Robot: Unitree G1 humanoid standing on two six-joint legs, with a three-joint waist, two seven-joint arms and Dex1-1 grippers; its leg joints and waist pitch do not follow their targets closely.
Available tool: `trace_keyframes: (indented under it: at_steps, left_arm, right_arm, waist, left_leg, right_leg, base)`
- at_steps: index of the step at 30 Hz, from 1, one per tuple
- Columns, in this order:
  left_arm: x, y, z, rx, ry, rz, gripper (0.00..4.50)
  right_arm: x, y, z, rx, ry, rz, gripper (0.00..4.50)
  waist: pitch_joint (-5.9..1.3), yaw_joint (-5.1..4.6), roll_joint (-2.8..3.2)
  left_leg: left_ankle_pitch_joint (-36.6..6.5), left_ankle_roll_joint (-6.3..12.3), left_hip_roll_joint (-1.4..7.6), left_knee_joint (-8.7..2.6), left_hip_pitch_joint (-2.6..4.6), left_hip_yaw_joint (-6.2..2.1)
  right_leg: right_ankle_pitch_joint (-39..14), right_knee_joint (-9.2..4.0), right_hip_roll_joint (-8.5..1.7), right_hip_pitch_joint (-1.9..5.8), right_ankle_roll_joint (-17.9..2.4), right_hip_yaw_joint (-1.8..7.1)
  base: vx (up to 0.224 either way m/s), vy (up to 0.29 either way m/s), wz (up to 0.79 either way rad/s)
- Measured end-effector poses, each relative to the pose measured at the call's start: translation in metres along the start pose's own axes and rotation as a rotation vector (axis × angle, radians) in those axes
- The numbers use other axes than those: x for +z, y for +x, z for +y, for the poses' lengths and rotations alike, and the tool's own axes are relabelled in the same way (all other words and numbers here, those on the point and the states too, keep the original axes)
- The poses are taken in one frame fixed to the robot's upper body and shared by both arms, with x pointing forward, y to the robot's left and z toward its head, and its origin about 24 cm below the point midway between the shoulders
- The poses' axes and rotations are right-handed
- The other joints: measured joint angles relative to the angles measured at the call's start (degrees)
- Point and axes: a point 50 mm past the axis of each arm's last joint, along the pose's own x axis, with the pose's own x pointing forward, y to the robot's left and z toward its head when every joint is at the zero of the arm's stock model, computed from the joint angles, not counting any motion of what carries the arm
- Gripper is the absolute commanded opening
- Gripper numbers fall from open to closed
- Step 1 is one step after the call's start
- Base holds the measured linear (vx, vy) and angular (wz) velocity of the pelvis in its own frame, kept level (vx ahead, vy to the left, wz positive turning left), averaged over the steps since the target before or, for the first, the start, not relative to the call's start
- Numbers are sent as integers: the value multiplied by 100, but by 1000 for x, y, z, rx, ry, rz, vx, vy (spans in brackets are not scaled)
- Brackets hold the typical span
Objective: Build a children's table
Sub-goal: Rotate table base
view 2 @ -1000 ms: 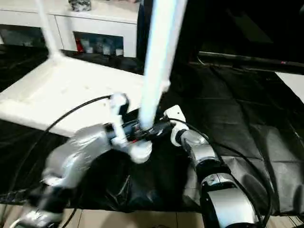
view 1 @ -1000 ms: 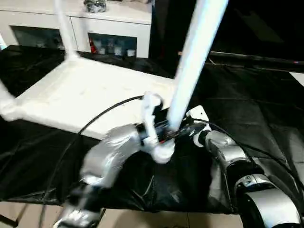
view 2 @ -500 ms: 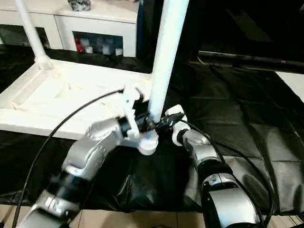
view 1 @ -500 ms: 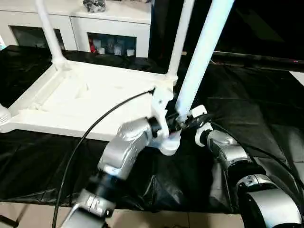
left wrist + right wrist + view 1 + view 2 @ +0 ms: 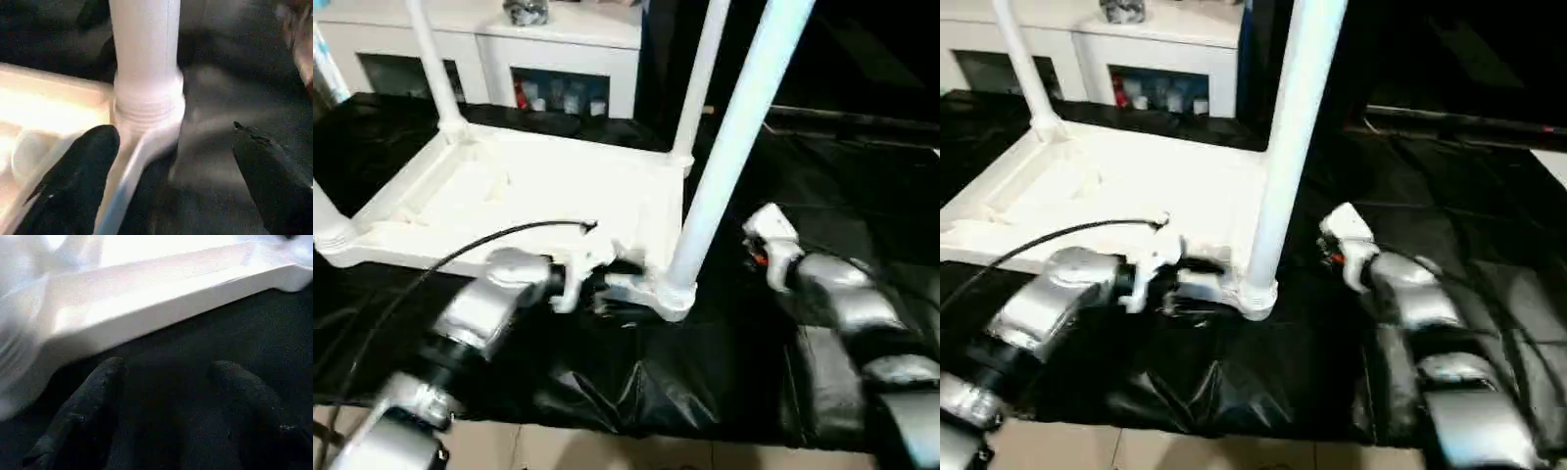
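The children's table (image 5: 538, 196) lies upside down on the black-draped surface (image 5: 822, 176), legs up — the near leg (image 5: 724, 166) stands in its corner socket. Left gripper (image 5: 166, 181) is spread beside that socket; right gripper (image 5: 166, 406) apart, holding nothing.

I can't read any text, label, brand, number or sign from my end. The tabletop (image 5: 538, 196) and its legs (image 5: 734, 147) are plain white, and the items behind the cabinet (image 5: 548, 59) glass are too blurred to make out any print.
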Motion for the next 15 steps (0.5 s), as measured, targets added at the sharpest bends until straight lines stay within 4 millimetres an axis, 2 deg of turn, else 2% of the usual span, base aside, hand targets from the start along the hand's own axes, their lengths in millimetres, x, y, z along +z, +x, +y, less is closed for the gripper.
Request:
trace_keyframes:
  at_steps: [4,5,7,8,12,13,15]
  left_arm:
    - [0,-1,8,-7,48,33,369]
    - [3,1,11,-6,61,31,347]
    - [6,4,15,-7,72,29,331]
    - [6,3,17,-6,74,30,324]
    - [6,3,25,-11,82,52,301]
    - [5,3,27,-16,88,63,286]
    - [2,1,29,-23,90,91,271]
  right_arm:
    - [-9,-7,11,128,-19,37,316]
    - [-9,-9,13,156,-23,40,316]
    - [-9,-15,17,204,-33,46,316]
    - [-8,-16,18,218,-36,46,342]
    - [-5,-23,21,249,-43,41,354]
    - [-4,-25,22,254,-48,43,380]
    - [-3,-27,24,265,-51,44,391]
  waist:
    - [3,13,44]
    - [5,13,57]
    - [1,24,74]
    - [-2,17,83]
    - [-12,22,147]
    - [-9,32,152]
    - [-11,31,169]
  left_leg:
    - [0,0,0,0,-8,3]
    - [1,1,0,0,-9,3]
    - [0,1,0,0,-6,4]
    - [1,1,0,0,-6,4]
    - [1,2,-3,1,-4,4]
    - [1,2,-3,1,-4,2]
    - [1,2,-3,1,-5,2]
  right_leg:
    - [0,4,1,2,0,4]
    - [2,3,1,2,-2,4]
    - [2,3,2,5,-2,4]
    - [2,3,3,4,-3,5]
    - [2,1,3,6,-2,7]
    - [2,0,4,6,-1,5]
    - [1,-1,4,6,0,5]
  base:
    - [0,0,0]
    - [0,0,0]
    - [0,0,0]
    - [0,0,0]
    - [0,0,0]
    - [0,0,0]
    - [0,0,0]
